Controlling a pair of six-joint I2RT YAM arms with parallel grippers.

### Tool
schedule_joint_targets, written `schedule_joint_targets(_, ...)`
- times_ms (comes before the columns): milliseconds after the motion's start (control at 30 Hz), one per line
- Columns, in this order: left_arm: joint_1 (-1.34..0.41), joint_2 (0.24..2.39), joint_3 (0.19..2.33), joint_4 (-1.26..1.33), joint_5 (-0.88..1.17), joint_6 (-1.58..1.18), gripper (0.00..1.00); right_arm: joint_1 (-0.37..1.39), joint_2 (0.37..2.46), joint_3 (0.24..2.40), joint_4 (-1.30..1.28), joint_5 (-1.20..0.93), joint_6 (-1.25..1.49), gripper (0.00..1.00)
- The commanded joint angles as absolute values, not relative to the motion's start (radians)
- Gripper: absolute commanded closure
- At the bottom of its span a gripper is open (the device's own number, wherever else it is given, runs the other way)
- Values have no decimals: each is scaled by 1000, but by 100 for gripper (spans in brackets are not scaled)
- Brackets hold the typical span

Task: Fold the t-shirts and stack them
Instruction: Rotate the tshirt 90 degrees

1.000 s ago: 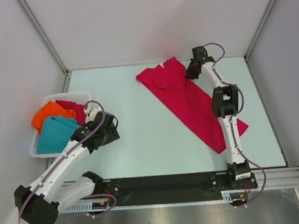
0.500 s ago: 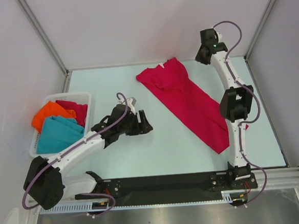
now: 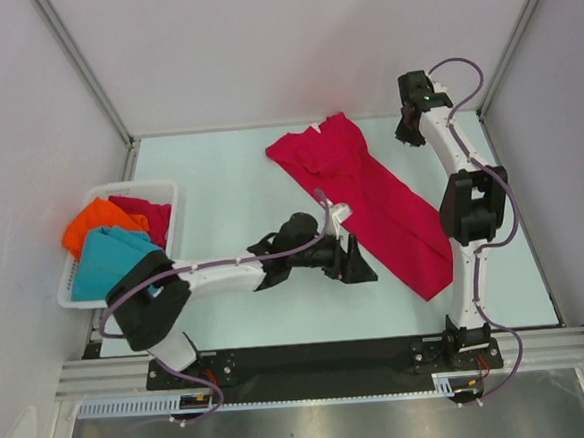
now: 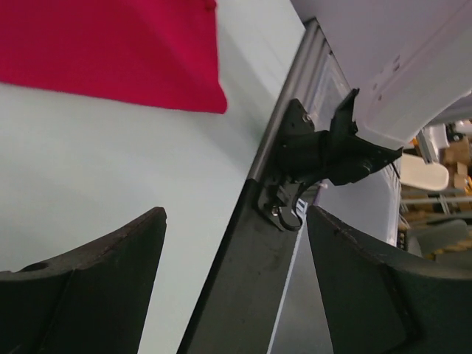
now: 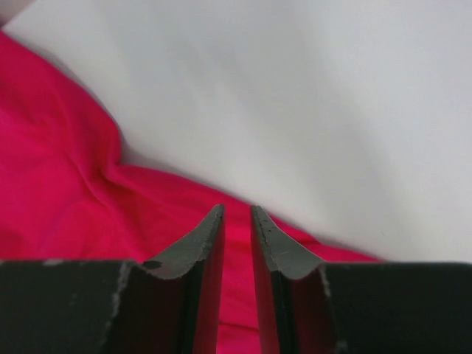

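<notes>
Your left gripper [image 3: 359, 262], lower centre, is spread wide, empty; right gripper [image 3: 407, 136], upper right, barely parted beside the red shirt [image 3: 371, 198].

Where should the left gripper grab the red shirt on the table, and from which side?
I'd take the red shirt at its near, narrow end, coming from the left with the left gripper. It lies flat as a diagonal strip; that end's edge is free and nearest the open jaws.
</notes>
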State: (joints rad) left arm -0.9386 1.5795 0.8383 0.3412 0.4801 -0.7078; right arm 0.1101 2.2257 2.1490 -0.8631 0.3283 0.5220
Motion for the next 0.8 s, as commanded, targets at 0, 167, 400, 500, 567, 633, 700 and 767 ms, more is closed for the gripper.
schedule_joint_targets(0, -983, 1689, 937, 545, 565, -738, 17, 84, 2042, 2059, -822, 350, 512, 75)
schedule_joint_targets(167, -1041, 1779, 956, 597, 519, -726, 16, 48, 1993, 2006, -814, 308, 518, 75)
schedule_joint_targets(400, -1075, 1861, 945, 672, 486, -732, 17, 20, 1908, 1983, -831, 293, 509, 75)
schedule_joint_targets(500, -1080, 1884, 934, 687, 453, -724, 17, 17, 1870, 1957, -836, 282, 512, 75)
schedule_joint_targets(567, -1084, 1881, 933, 625, 344, -675, 17, 20, 1830, 1939, -836, 278, 512, 74)
schedule_joint_targets(633, -1092, 1885, 979, 460, 257, -603, 17, 23, 1795, 1915, -836, 275, 512, 75)
schedule_joint_targets(700, -1097, 1904, 1046, 343, 111, -565, 17, 29, 1778, 1902, -833, 276, 509, 74)
schedule_joint_targets(767, -1098, 1937, 1092, 220, 22, -529, 18, 35, 1763, 1899, -839, 281, 506, 74)
